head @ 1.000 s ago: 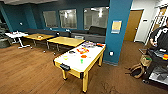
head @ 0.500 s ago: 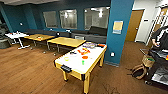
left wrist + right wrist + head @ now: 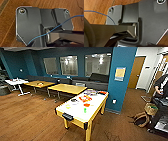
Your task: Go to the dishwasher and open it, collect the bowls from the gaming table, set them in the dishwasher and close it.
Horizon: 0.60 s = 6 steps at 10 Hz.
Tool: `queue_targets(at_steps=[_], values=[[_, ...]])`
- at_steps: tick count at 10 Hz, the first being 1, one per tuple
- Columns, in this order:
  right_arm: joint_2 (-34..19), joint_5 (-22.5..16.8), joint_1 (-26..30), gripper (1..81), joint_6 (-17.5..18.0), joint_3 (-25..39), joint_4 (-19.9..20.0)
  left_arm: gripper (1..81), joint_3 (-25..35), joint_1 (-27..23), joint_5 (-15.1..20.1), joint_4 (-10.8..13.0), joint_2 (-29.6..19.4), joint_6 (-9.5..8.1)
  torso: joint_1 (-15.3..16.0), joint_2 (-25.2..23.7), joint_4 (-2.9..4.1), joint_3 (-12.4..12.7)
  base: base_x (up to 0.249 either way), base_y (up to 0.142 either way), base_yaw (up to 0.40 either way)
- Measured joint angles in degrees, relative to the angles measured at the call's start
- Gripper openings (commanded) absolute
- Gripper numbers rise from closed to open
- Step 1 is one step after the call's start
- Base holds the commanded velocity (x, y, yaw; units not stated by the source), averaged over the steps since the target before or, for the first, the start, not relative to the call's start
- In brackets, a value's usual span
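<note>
The gaming table, white on top with a yellow-green rim, stands in the middle of the head view on the wood floor. Small bowls lie scattered on it: a yellow-green bowl near the front, a dark bowl behind it, an orange-red bowl at mid-table, and a pale pair at the far end. Flat orange packets lie among them. Both wrist views look down past the robot's dark plates at the wood floor. The dishwasher is out of view.
A teal pillar rises just right of the table. Plain yellow wood tables and a dark sofa stand behind. A person stands at the right by a dark cart, with a basket and a bag on the floor.
The whole head view has shifted a little as the camera moved. The table looks slightly nearer. Nothing on it has moved.
</note>
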Motion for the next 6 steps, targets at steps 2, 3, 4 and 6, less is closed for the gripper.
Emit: queue_targets(at_steps=[2, 3, 4, 6], values=[[-0.4, -0.2, -0.3, 81.1, 0.0, -0.1, 0.0, 81.1, 0.3, 0.3, 0.3, 0.0, 0.5, 0.00, 0.0, 0.0, 0.00, 0.0, 0.074, 0.075, 0.000], [-0.1, 0.0, -0.1, 81.1, 0.0, -0.1, 0.0, 81.1, 0.2, 0.3, 0.2, 0.0, 0.2, 0.00, 0.0, 0.0, 0.00, 0.0, 0.074, 0.077, 0.000], [0.1, 0.0, -0.1, 81.1, 0.0, -0.1, 0.0, 81.1, 0.1, 0.1, 0.0, 0.0, 0.1, 0.00, 0.0, 0.0, 0.00, 0.0, 0.074, 0.077, 0.000], [-0.3, 0.0, -0.3, 81.1, 0.0, -0.1, 0.0, 81.1, 0.1, 0.3, 0.3, 0.0, 0.3, 0.00, -0.1, 0.0, 0.00, 0.0, 0.074, 0.077, 0.000]])
